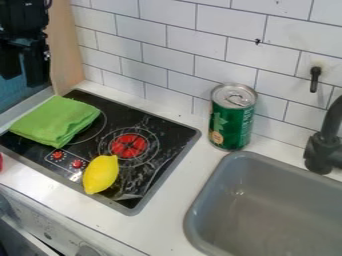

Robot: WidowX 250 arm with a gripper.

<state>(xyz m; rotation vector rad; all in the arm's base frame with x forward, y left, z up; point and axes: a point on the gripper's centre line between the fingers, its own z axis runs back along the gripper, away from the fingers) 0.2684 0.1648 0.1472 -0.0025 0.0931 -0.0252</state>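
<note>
So the gripper [25, 70] is empty, fingers apart, up and left of the stove [170, 131] in view. Folded green cloth [56, 120] is on the stove's left part, below and slightly right of the gripper.

Camera slants down onto the counter [168, 200]

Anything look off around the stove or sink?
Yes: lemon and folded green cloth sit directly on the cooktop, the cloth partly over a burner ring. Whitish streaks near its front right edge could be scuffs or glare. Green can is upright.
</note>
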